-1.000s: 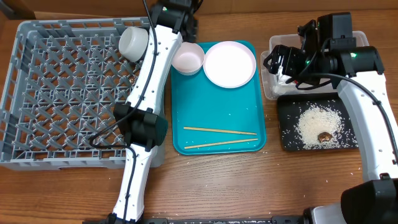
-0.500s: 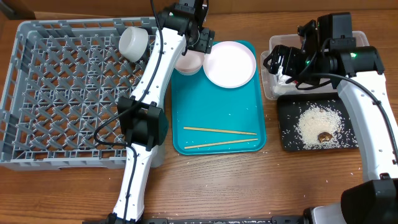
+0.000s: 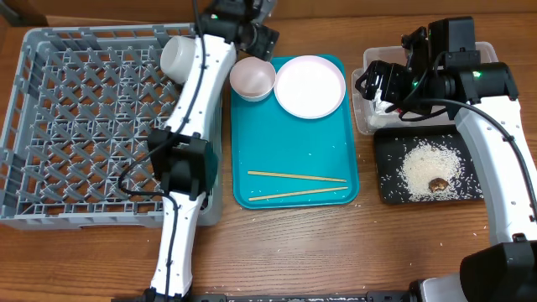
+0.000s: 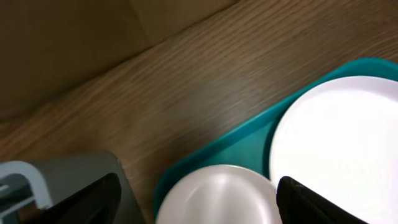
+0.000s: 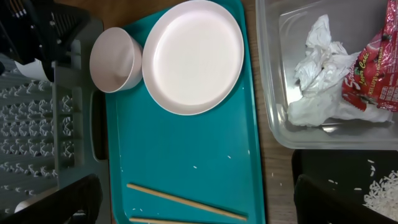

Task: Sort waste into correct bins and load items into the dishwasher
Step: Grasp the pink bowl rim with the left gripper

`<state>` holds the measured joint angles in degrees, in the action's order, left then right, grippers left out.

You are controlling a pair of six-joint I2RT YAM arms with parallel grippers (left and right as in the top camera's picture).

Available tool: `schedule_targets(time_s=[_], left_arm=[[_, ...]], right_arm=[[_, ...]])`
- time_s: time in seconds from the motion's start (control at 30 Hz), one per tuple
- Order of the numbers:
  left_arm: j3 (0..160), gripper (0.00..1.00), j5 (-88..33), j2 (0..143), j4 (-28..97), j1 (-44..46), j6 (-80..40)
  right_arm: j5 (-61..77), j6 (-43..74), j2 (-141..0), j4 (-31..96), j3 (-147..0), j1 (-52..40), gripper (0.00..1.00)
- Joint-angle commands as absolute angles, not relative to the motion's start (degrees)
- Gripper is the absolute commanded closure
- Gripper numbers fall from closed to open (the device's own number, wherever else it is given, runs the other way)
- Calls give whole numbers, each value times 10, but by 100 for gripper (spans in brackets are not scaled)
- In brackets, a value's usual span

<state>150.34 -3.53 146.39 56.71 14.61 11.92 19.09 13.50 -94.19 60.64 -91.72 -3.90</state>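
Two tools are showing, and both are standing wide open with nothing between their fingers. The left tool (image 4: 202,200) is hovering over the far end of the large teal plastic serving tray (image 3: 294,143). It is just beyond the round pinkish-white bowl (image 3: 252,78), which is sitting upright in the tray's far left corner. The round pinkish-white plate (image 3: 310,85) is lying flat just beside that bowl. Two thin wooden sticks (image 3: 298,176) are lying across the tray's near end.

The large square grey plastic dish rack (image 3: 84,134) is sitting left of the teal tray on the wooden bench (image 3: 336,252). A pale whitish round vessel (image 3: 179,57) is resting in the rack's far right corner, beside the left arm.

The right tool (image 5: 196,193) is hanging by the left edge of the clear rectangular plastic tub (image 5: 273,93). Inside the tub, the crumpled white paper napkin (image 5: 317,68) and the red crinkled snack wrapper (image 5: 373,74) are lying together, the wrapper overlapping the napkin. The shallow black rectangular plastic tray (image 3: 386,143) is sitting just in front of the tub. It is holding the loose white rice (image 3: 424,164) and the small brown scrap (image 3: 437,184).
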Motion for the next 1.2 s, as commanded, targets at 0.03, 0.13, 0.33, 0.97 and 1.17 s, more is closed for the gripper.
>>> schedule_targets(time_s=[0.03, 0.13, 0.33, 0.97, 1.17], left_arm=[[1500, 18, -119, 1469, 561, 113, 180], [1494, 19, -130, 1471, 561, 112, 198], [1491, 20, -118, 1502, 563, 125, 225], [1491, 26, -37, 1556, 569, 138, 244], [1491, 41, -41, 1556, 651, 150, 244]], right_arm=[[189, 135, -939, 604, -923, -41, 0], [189, 135, -939, 604, -923, -41, 0], [189, 135, -939, 604, -923, -41, 0], [189, 135, -939, 604, -923, -41, 0], [189, 135, -939, 604, -923, -41, 0]])
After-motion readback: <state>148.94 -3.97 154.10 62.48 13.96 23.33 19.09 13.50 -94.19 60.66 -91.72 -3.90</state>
